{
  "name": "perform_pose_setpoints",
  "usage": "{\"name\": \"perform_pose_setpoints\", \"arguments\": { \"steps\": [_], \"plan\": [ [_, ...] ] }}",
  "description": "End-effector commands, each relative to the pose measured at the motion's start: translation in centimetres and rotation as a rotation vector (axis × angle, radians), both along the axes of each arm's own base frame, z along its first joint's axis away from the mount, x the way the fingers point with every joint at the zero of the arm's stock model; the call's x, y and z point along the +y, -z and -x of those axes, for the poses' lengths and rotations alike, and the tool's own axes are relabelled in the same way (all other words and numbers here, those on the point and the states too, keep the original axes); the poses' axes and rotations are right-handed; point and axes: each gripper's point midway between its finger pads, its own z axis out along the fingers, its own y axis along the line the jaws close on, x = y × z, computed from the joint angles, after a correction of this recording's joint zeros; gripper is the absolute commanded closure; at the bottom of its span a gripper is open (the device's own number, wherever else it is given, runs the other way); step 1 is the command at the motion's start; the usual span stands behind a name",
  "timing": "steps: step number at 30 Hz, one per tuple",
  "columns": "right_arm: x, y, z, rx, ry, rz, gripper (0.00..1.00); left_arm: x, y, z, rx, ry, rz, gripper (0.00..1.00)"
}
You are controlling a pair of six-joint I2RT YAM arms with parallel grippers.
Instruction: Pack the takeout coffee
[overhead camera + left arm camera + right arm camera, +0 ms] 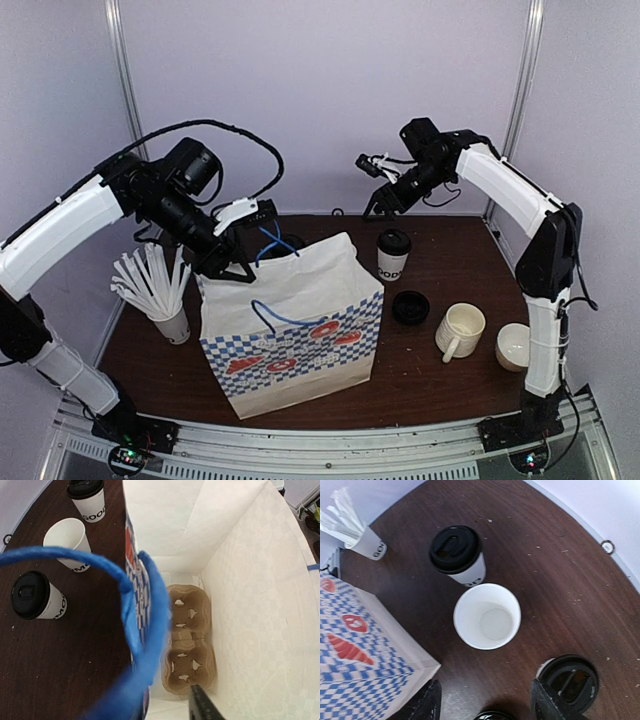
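Observation:
A white paper bag (290, 330) with blue checks and blue rope handles stands open mid-table. A brown cup carrier (187, 640) lies at its bottom. Behind the bag stand white takeout cups: two with black lids (35, 597) (87, 497) and one open and empty (67, 542). The right wrist view shows the open cup (487, 616) between lidded cups (457, 555) (570, 680). My left gripper (235, 255) is at the bag's back rim. One finger (202, 705) is inside the bag and the blue handle (145, 630) hides the other. My right gripper (482, 695) is open and empty, high above the cups.
A loose black lid (410, 306) lies right of the bag. A cream mug (460, 330) and a white cup (515, 345) stand at the right. A cup of white straws (165, 300) stands at the left. One lidded cup (393, 253) stands by the bag's right corner.

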Motion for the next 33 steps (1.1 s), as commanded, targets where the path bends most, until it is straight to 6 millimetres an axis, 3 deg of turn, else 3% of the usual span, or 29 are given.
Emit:
{"name": "perform_pose_setpoints", "arguments": {
  "steps": [1, 6, 11, 19, 33],
  "plan": [
    [-4.1, 2.2, -4.2, -0.088, 0.206, 0.239, 0.34, 0.0, 0.8, -1.2, 0.003, -0.040, -0.033, 0.60],
    [-6.1, 4.3, -4.3, -0.054, 0.232, 0.356, 0.22, -0.7, 1.0, -1.6, 0.015, -0.029, -0.028, 0.54],
    [-7.3, 5.2, -4.7, -0.022, 0.252, 0.367, 0.09, -0.9, 1.2, -1.7, 0.024, -0.022, -0.028, 0.52],
    [-7.3, 8.1, -5.2, 0.060, 0.236, 0.397, 0.08, -0.7, 1.1, -1.4, 0.015, -0.021, -0.023, 0.50],
    [-7.6, 10.5, -5.9, 0.089, 0.246, 0.444, 0.10, -0.9, 1.6, -1.3, 0.032, -0.011, -0.023, 0.51]
  ]
}}
